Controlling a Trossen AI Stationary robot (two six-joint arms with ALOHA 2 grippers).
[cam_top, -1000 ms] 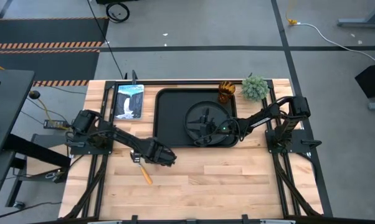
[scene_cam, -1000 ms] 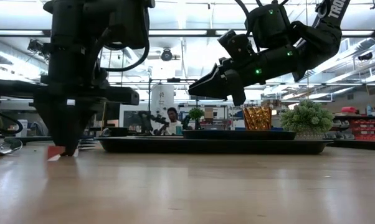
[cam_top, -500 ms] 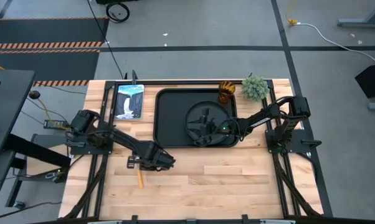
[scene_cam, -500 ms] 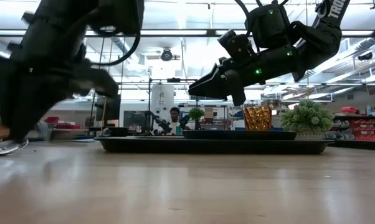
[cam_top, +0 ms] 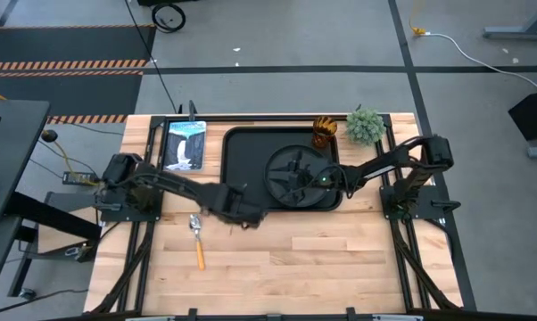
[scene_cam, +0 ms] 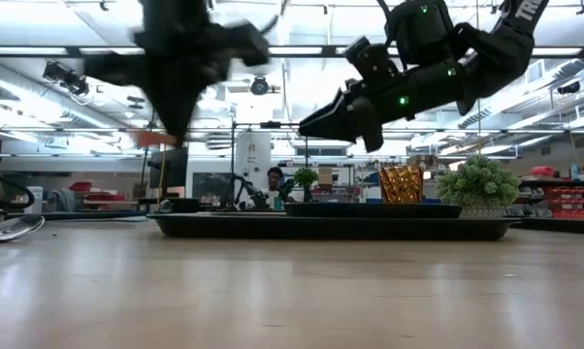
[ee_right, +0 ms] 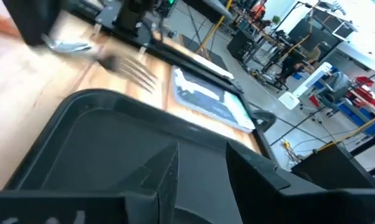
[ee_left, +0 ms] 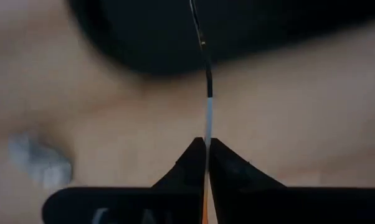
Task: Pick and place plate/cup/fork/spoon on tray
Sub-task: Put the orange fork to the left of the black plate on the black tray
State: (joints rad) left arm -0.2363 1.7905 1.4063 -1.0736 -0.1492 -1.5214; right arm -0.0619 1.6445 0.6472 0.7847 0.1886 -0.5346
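High view, centre-left: left hand (cam_top: 242, 212) pinching slim silvery fork (ee_left: 205, 99), carrying toward large black rectangular tray (cam_top: 242, 169); next, release over tray.

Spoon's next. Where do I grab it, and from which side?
Take the spoon by the middle of its yellow-orange handle, coming straight down from above with the fingers across it. It lies flat on the table, bowl toward the tray, handle pointing away; the rounded bowl would probably slip. The left gripper, now holding the fork, is nearest.
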